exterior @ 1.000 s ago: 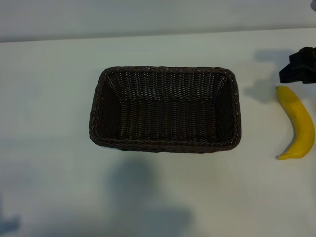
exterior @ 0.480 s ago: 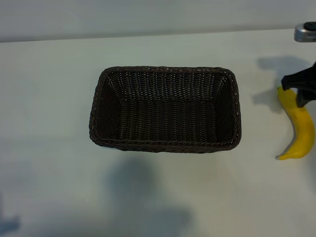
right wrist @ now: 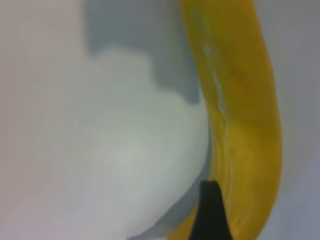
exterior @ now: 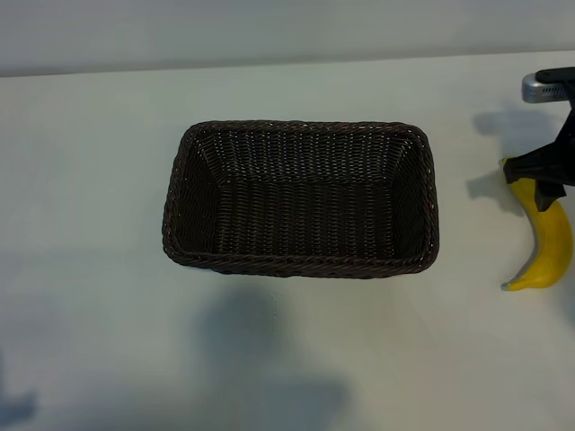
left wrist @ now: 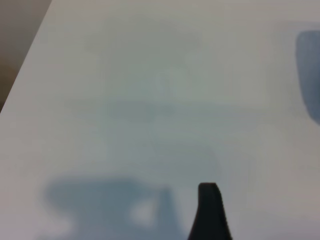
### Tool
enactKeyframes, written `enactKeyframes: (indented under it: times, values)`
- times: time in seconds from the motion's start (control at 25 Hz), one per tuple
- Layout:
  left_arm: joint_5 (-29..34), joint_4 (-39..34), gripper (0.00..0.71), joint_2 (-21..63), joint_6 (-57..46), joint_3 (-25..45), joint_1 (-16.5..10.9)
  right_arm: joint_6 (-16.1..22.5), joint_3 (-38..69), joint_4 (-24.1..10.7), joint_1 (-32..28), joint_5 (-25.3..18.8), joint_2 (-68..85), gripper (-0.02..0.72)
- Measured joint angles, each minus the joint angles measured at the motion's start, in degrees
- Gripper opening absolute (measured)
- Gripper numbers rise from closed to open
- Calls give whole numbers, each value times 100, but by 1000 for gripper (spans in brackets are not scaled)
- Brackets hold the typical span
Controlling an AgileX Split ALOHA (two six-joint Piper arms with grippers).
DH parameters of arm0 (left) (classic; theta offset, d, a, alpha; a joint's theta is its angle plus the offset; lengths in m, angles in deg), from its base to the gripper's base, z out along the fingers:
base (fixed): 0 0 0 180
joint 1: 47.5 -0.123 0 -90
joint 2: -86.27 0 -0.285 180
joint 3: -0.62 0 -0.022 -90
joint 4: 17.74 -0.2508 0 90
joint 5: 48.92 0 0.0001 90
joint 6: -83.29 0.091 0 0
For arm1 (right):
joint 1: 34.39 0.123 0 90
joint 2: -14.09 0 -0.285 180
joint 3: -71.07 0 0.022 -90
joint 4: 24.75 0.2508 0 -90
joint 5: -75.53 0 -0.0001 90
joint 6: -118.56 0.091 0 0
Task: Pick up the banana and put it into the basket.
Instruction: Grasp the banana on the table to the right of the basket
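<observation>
The dark brown woven basket (exterior: pixel 300 265) sits mid-table with nothing in it. The yellow banana (exterior: pixel 549 244) lies flat on the table to its right, near the picture's edge, stem end nearest the front. My right gripper (exterior: pixel 537 178) is low over the banana's far end, open, its black fingers either side of the fruit. In the right wrist view the banana (right wrist: pixel 240 100) fills one side and one dark fingertip (right wrist: pixel 210 210) stands right against its skin. The left arm is outside the exterior view; one fingertip (left wrist: pixel 208 210) shows over bare table.
The white table (exterior: pixel 90 180) stretches wide on the basket's left and front. A grey wall runs along the far edge. The banana lies about a hand's width from the basket's right wall (exterior: pixel 420 193). The table's edge (left wrist: pixel 25 75) shows in the left wrist view.
My right gripper has come forward and down from behind the banana onto its far end. The banana, the basket and the left arm have stayed put.
</observation>
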State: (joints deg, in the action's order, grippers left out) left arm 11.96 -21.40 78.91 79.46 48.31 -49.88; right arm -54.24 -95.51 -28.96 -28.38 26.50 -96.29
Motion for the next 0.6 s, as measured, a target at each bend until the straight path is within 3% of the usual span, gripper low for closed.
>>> enactKeyframes:
  times: [0.32,0.6]
  values:
    - [0,0,559,0,0,0,0,-582,-305,486,-328,72,-379,543]
    - [0,0,559,0,0,0,0,-657,-305,478,-345,171,-680,543]
